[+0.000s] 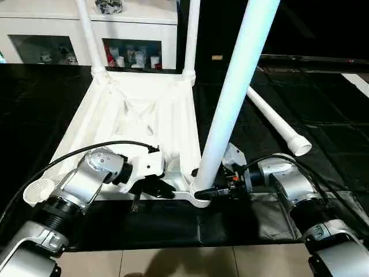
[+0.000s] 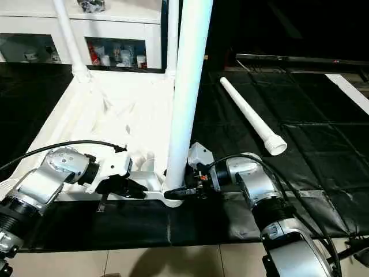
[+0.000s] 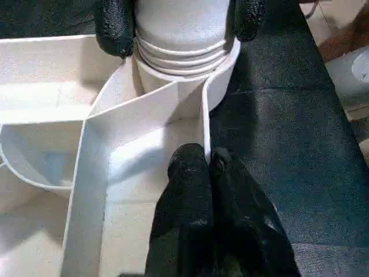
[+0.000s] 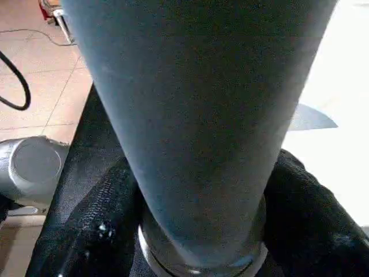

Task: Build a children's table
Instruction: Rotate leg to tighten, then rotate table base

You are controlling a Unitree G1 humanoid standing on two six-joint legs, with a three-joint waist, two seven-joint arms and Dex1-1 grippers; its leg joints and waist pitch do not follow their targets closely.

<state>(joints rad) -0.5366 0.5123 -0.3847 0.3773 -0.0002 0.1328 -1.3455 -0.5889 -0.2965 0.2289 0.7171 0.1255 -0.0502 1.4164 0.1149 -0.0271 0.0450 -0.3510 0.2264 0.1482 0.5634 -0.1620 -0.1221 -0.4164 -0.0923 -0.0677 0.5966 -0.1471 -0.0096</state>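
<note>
The white table top (image 1: 138, 115) lies upside down on a black mat, ribbed side up. Two legs (image 1: 86, 34) (image 1: 192, 34) stand in its far corner sockets. A third leg (image 1: 236, 86) stands upright in the near right socket, its threaded base (image 3: 181, 46) seated in the round collar. My right gripper (image 1: 209, 194) grips that leg just above the socket, one black finger (image 3: 115, 29) on each side. My left gripper (image 3: 206, 161) is shut on a thin rib wall of the table top beside that corner. A fourth leg (image 1: 277, 118) lies loose on the mat to the right.
The near left corner socket (image 1: 39, 190) holds no leg. A white cabinet (image 1: 132, 23) with glass doors stands behind the table. The black mat (image 1: 323, 104) reaches far to the right, and tiled floor (image 1: 173, 262) begins at its near edge.
</note>
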